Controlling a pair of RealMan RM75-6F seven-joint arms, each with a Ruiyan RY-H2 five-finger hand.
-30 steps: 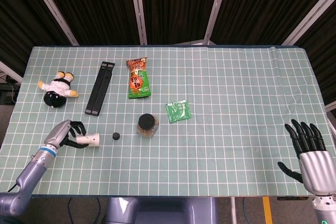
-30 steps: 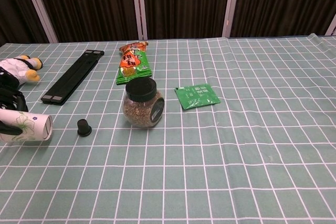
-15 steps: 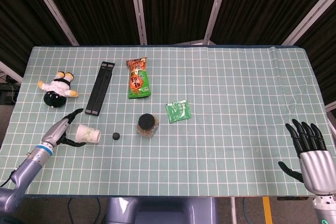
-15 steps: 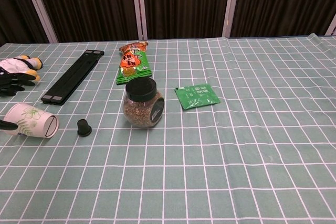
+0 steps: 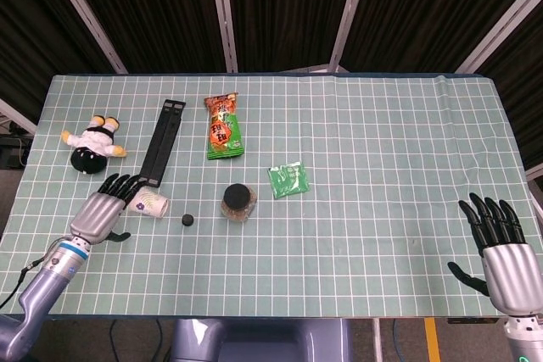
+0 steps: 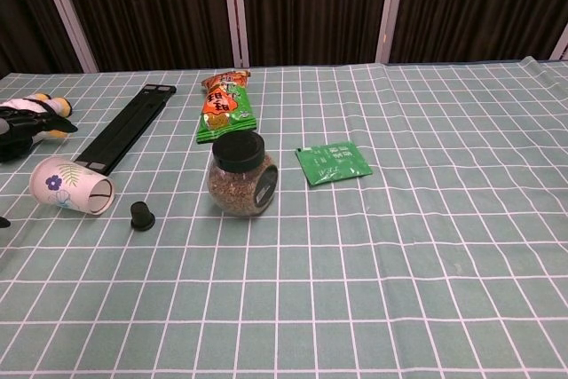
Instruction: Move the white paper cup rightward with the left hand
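— Where's the white paper cup (image 5: 148, 204) now?

— On its side on the checked table (image 5: 382, 167), mouth turned toward the little black cap (image 5: 187, 219), just off the fingertips of the left hand (image 5: 104, 212), to that hand's right.

— Has the hand got hold of it?

— No. From above, the fingers are spread flat and pointing up the table, and nothing sits between them. Whether a fingertip brushes the cup's base I can't tell; they're very close. In the lower view only dark fingers show at the left edge.

— So which step is this?

— I'd say the nudging step, with the hand loose beside the cup rather than gripping it. The cup lies free and can roll.

— And next?

— Probably bring the hand over the cup, grasp it around its sides and move it rightward. The cap lies just beyond the cup, and the jar (image 5: 238, 202) further along that line, so the path wants care.

— The other one?

— The right hand (image 5: 501, 243) hangs far off, fingers apart, holding nothing.
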